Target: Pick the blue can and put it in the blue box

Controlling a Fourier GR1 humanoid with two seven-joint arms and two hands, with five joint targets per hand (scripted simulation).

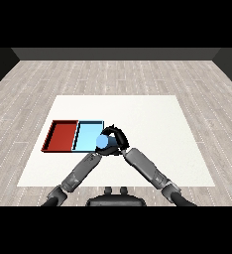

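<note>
We hold the blue can (102, 143) in our right hand (116, 138), whose fingers curl round it from the right side. The can hangs at the right edge of the light blue tray (88, 134), so the tray lies directly to its left. The can seems upright, its round top facing us. Our left hand (108, 150) is just below the can; whether its fingers are apart or together we cannot tell. We judge a short move leftward brings the can over the tray.
</note>
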